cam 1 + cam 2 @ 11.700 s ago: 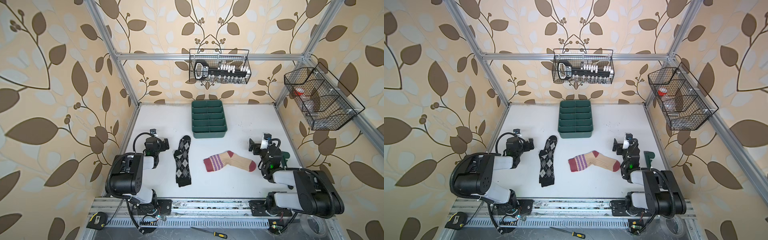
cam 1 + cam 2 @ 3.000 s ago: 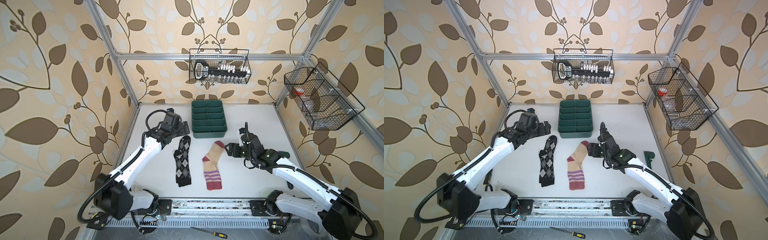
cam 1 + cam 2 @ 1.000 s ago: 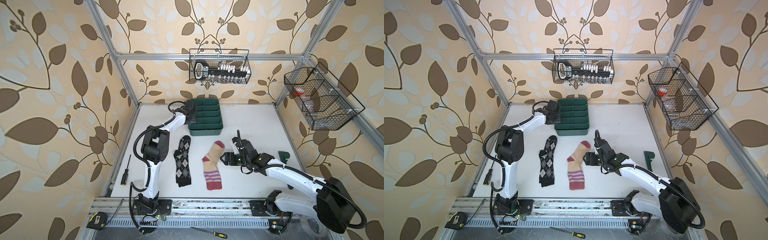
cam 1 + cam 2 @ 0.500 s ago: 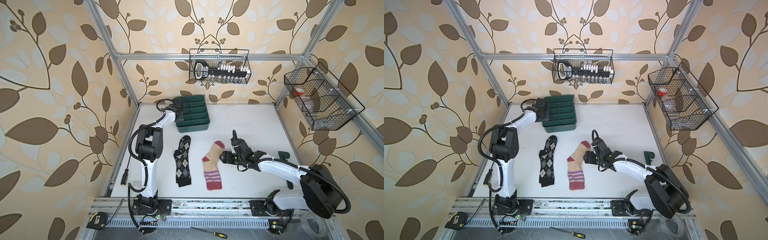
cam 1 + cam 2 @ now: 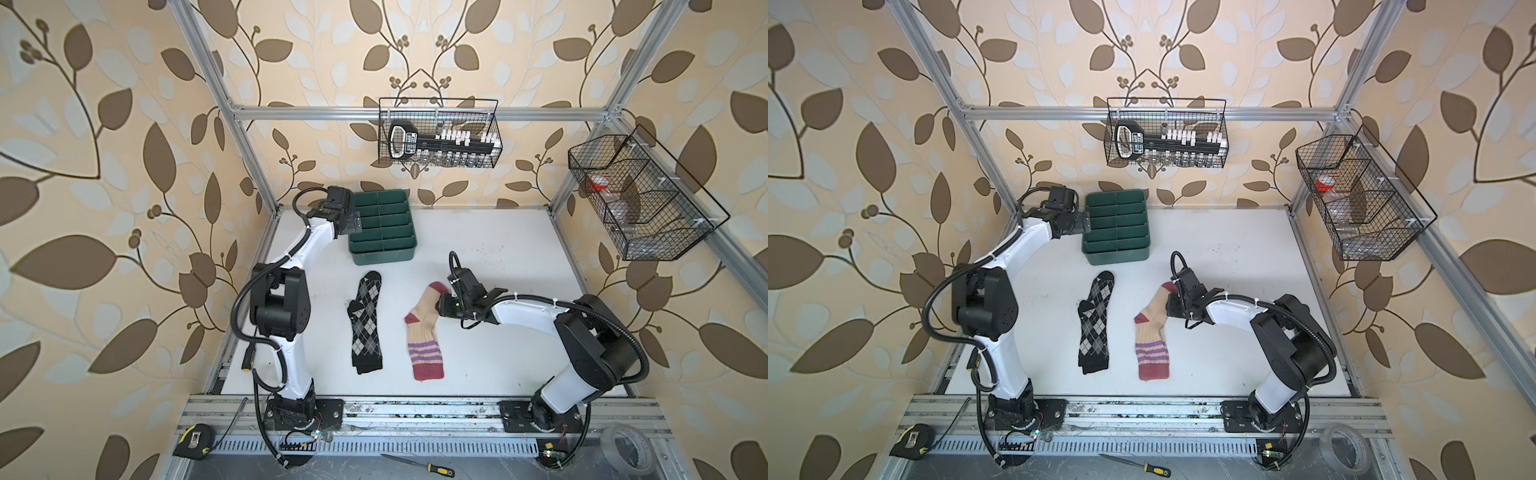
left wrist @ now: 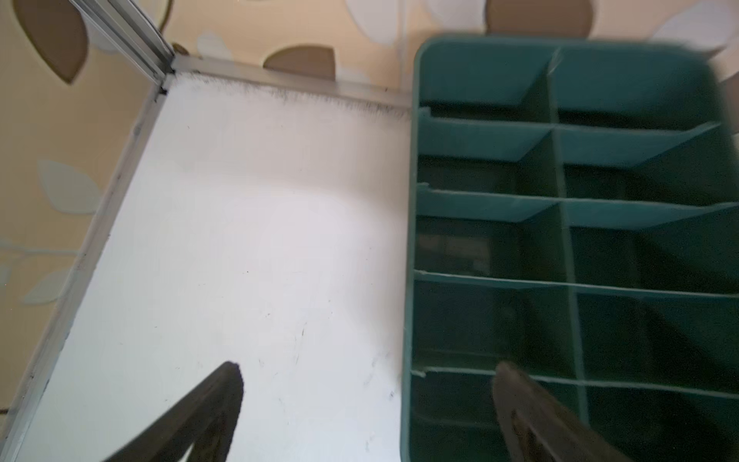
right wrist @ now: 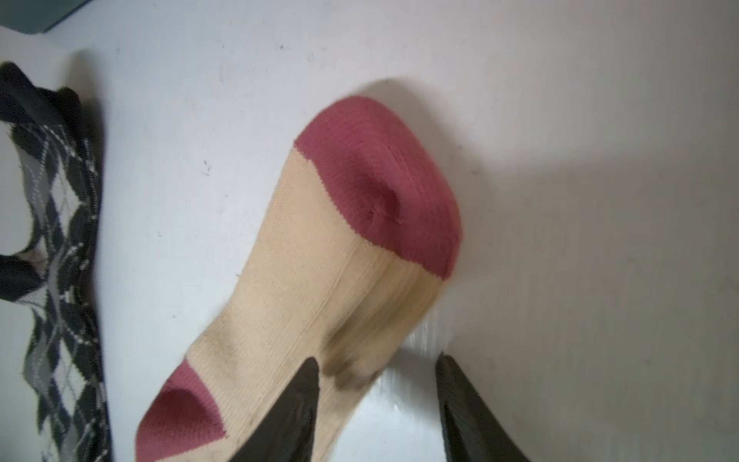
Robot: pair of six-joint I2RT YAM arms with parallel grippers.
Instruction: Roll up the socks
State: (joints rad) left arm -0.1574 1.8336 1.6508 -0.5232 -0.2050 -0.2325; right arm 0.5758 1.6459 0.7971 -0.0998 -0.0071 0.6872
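As right gripper (image 7: 376,358) stood apart astride beige sock (image 7: 320,260) edge, pinch looked to need both layers before rolling; left gripper (image 6: 366,366) gaped above green tray (image 6: 410,240) wall, empty.

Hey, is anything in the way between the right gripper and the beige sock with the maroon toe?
Nothing visible does. The right gripper sits at the ribbed beige sock with maroon toe and heel, jaws apart astride its edge, on the white table. The black-grey argyle sock lies apart.
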